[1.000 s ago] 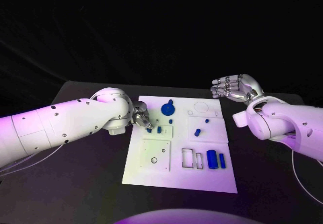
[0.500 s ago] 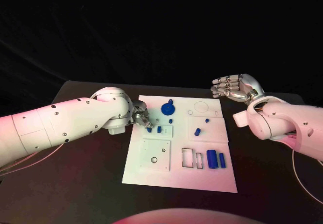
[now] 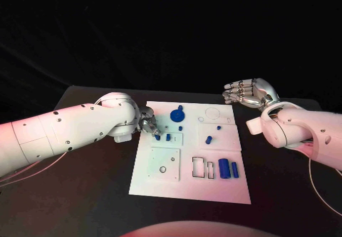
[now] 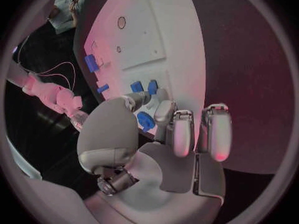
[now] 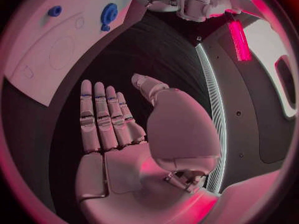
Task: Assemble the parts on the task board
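The white task board (image 3: pixel 214 187) lies mid-table. My left hand (image 3: pixel 149 123) sits at its left edge, thumb and a finger closed above a small blue part (image 3: pixel 157 138) that stands on the board; the other fingers point out straight. In the left wrist view the same blue part (image 4: pixel 145 120) sits beyond the fingertips of that hand (image 4: pixel 168 134). Two more small blue pegs (image 3: pixel 169 137) stand just beside it. My right hand (image 3: pixel 246 92) hangs open above the table behind the board's far right corner, fingers straight and together (image 5: pixel 106 124), holding nothing.
On the board lie a blue disc (image 3: pixel 177 115), a blue peg (image 3: pixel 209 139) near the middle, and two blue cylinders (image 3: pixel 224 168) at the right beside rectangular slots (image 3: pixel 198 169). A square plate with a round hole (image 3: pixel 163 169) is at the near left. Black table surrounds the board.
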Controlling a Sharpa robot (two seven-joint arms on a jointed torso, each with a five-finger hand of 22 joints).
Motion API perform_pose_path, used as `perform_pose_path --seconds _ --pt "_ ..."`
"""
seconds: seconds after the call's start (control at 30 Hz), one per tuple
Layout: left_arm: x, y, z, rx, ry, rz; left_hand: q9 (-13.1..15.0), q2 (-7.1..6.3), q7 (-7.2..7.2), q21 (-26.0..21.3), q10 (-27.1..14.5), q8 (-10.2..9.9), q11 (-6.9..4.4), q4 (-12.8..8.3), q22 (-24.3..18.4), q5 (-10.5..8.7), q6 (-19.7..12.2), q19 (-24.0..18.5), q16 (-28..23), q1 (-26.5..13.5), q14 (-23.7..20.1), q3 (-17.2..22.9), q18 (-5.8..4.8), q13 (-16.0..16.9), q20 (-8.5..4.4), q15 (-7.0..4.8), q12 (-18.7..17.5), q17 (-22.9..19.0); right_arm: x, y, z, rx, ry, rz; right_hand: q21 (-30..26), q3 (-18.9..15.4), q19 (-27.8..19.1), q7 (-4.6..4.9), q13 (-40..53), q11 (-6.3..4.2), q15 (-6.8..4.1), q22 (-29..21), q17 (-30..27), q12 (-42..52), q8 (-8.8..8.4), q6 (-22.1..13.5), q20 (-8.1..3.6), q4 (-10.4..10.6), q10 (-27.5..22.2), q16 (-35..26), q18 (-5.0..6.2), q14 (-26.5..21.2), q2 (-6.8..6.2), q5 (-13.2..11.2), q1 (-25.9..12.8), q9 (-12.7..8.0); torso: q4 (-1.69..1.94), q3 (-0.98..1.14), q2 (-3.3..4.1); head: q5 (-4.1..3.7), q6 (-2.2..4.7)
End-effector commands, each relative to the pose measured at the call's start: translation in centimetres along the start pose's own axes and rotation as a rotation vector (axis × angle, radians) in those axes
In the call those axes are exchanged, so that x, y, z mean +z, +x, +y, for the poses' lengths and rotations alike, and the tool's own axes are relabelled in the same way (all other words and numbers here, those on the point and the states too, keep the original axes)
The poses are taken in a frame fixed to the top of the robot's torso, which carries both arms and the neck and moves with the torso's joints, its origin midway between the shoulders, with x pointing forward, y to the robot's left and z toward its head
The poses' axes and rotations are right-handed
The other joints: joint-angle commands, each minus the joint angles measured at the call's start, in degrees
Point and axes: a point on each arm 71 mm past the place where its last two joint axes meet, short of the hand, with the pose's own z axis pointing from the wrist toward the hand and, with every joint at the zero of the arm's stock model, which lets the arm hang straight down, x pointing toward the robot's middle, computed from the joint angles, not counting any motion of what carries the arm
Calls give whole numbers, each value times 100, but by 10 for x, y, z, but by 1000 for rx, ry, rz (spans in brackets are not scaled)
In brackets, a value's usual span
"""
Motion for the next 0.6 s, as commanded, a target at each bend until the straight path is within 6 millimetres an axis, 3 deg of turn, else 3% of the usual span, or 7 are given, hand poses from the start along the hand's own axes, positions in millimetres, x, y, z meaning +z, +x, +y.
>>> perform_pose_path --seconds 0.03,0.6 --pt "0 1 -1 -2 -1 9 -2 -27 20 1 -25 -38 -30 43 1141 71 13 303 -31 -57 553 -95 -30 -4 -44 -35 1 1366 0 2 1 5 -13 18 -34 -44 -5 96 -7 -2 37 -14 -10 -14 15 -37 26 6 -25 -37 62 -13 8 -25 -65 -6 3 0 3 -2 -9" --pt "1 2 -3 -18 4 26 0 -18 23 7 -18 -41 -27 161 1151 82 41 310 -30 -99 554 -299 -33 6 -43 -34 8 1368 0 1 1 6 -13 17 -38 -68 -4 97 -6 -2 38 -28 -13 -12 18 -38 28 27 -27 -40 63 -12 7 -24 -94 -10 -1 3 -1 -9 -20"
